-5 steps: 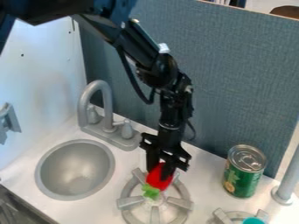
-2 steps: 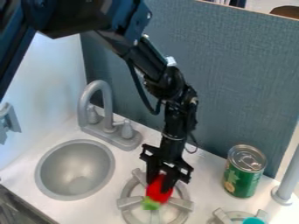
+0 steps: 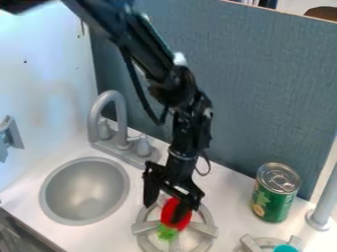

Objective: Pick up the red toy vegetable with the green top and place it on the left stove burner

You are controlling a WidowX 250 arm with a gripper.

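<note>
A blue-grey panel (image 3: 263, 88) stands behind the white counter (image 3: 227, 182). The black arm (image 3: 158, 69) comes in from the upper left, its gripper (image 3: 163, 212) low over the grey burner (image 3: 209, 216). The gripper is wide open: one finger stands out to the sink side, apart from the red toy (image 3: 172, 203), and the other is over the toy's front. I cannot tell whether that one touches it. The sink (image 3: 85, 192) is left of the burner, with the faucet (image 3: 109, 101) behind. Well to the burner's right stands the upright green can (image 3: 273, 197). The toy lies at the burner's middle, its green top (image 3: 166, 233) toward the camera. A small teal thing (image 3: 286, 248) is at the bottom edge.
</note>
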